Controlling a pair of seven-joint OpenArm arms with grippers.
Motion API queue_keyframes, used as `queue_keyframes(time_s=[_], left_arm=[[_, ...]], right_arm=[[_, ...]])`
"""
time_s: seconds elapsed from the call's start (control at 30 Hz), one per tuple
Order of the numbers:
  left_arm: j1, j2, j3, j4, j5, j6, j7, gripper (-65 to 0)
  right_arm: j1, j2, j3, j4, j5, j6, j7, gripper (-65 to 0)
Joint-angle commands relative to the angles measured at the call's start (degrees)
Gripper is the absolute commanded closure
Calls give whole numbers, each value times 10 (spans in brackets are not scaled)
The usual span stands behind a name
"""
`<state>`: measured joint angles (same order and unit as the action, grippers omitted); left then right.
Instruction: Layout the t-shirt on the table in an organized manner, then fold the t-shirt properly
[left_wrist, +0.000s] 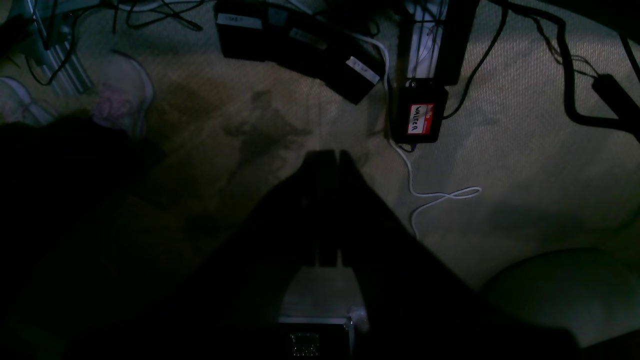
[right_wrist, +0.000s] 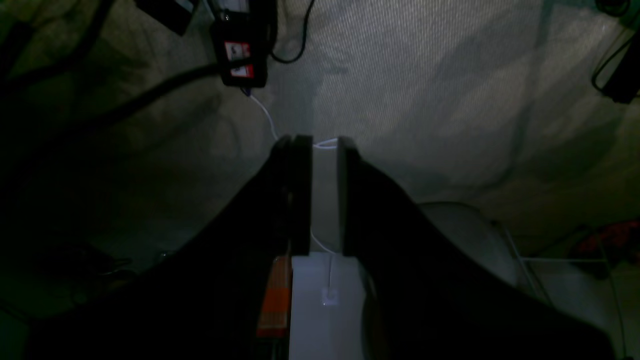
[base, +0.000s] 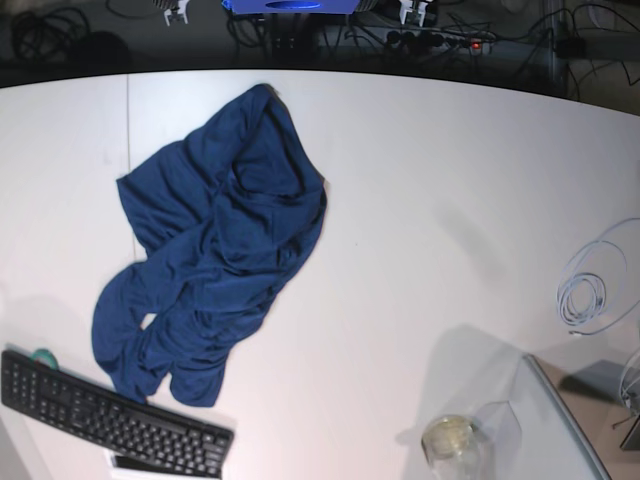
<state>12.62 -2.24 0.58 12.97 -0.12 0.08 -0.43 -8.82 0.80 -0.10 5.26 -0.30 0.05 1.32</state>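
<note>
Lying crumpled on the table (base: 420, 200), the t-shirt (base: 215, 250) sits far from both grippers, left (left_wrist: 330, 152) pressed together, right (right_wrist: 325, 142) slightly spread, risking a bunched multi-layer grab.

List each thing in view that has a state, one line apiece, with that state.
t-shirt: crumpled in a heap on the table, not laid out, not folded.
left gripper: fingers shut, holding nothing.
right gripper: fingers slightly apart, nothing between them.
keyboard: flat at the table edge, beside the t-shirt's lower end.
cable: coiled.
</note>
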Motion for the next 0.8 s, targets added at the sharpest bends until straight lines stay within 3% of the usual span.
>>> queue_keyframes(time_s=[0.0,0.1,0.77], left_arm=[[11,-2,1,3,0,3,0,0],[12,-2,1,4,0,3,0,0],[37,-3,1,28,3,3,-1,0]], right_arm=[[-5,1,1,0,-2,3,-1,-71],[-5,1,1,0,-3,3,-1,0],[-19,1,1,0,-3,2,-5,-6]])
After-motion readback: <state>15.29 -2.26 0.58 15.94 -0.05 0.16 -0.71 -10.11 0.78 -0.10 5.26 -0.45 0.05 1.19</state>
